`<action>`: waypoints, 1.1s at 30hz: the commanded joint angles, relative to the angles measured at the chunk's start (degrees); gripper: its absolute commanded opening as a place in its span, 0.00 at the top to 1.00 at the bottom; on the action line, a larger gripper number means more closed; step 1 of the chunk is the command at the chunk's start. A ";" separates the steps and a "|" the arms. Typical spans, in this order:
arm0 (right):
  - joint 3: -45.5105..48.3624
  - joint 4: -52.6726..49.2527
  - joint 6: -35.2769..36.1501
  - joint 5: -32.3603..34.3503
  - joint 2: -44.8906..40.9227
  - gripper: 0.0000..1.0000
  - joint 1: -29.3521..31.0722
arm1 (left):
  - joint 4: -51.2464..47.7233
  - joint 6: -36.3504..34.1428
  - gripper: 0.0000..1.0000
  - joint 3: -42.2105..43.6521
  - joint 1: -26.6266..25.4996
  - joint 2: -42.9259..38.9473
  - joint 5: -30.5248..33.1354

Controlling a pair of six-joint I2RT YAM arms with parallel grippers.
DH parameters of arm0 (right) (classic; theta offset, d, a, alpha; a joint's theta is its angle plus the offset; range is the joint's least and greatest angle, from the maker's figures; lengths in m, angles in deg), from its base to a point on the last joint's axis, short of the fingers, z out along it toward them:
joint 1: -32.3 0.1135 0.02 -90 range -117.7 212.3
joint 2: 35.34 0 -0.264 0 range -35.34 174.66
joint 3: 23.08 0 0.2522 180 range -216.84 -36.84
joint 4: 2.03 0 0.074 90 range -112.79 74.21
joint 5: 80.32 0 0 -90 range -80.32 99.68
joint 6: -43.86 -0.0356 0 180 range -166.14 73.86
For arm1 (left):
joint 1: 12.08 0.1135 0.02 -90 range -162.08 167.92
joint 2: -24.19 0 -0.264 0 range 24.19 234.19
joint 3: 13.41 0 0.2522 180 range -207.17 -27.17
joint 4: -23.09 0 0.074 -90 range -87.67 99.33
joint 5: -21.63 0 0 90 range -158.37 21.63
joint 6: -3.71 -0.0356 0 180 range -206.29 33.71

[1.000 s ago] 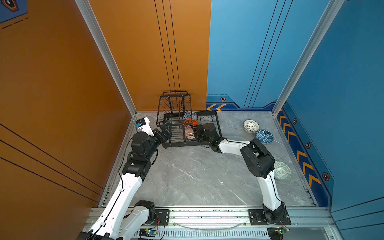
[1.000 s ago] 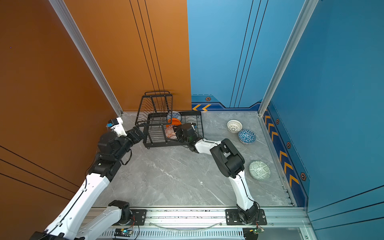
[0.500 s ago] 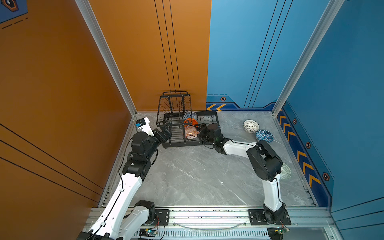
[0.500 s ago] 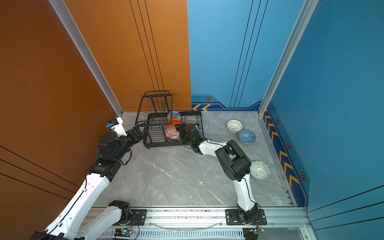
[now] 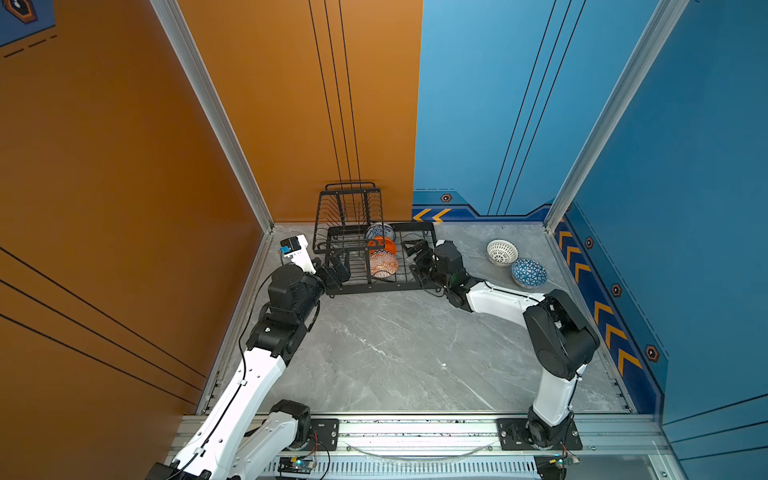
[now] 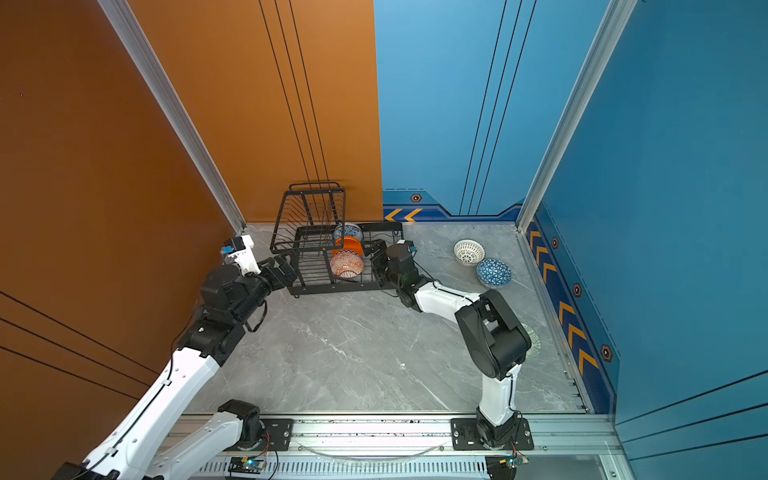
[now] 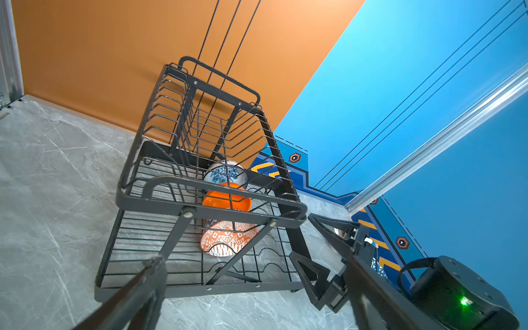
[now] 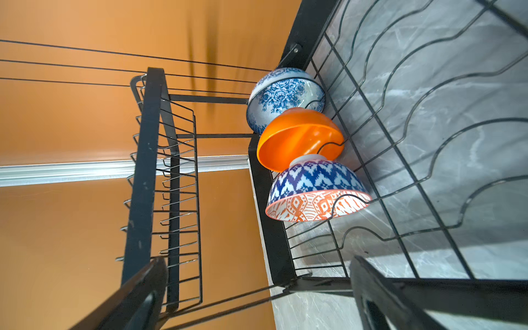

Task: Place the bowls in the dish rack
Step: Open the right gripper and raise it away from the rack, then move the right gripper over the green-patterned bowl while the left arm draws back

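1. The rack (image 5: 378, 289) stands at the back of the table (image 5: 395, 353), close against the orange wall (image 5: 291, 104).
2. Three bowls sit on edge in a row in its lower tray: the floral bowl (image 5: 380, 230) at the back, the orange bowl (image 5: 384, 245) in the middle, and the geometric bowl (image 5: 383, 264) nearest the front.
3. The lattice bowl (image 5: 502, 252) and the triangle bowl (image 5: 529, 273) lie on the table right of the rack, just beside each other.
4. The green bowl (image 6: 532, 340) is mostly hidden behind the right arm (image 6: 494, 332).
5. The right gripper (image 5: 417, 261) hangs at the rack's right end, jaws wide and empty.
6. The left gripper (image 5: 337, 267) is at the rack's left end, jaws wide, holding nothing. I cannot tell whether it touches the wire.
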 commanded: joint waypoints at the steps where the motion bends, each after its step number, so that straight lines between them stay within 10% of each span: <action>1: 2.26 -3.01 5.69 -2.15 -5.71 0.00 -1.41 | -2.46 -3.37 0.02 -2.49 -3.02 -0.80 3.85; 14: 7.11 -32.07 33.92 3.62 -30.50 0.00 -5.60 | -3.68 -12.51 0.02 -8.26 -26.20 6.83 16.36; 33: 22.30 -52.33 39.51 2.01 -51.66 0.00 -24.97 | 0.55 -13.97 0.02 -9.90 -45.14 22.14 23.94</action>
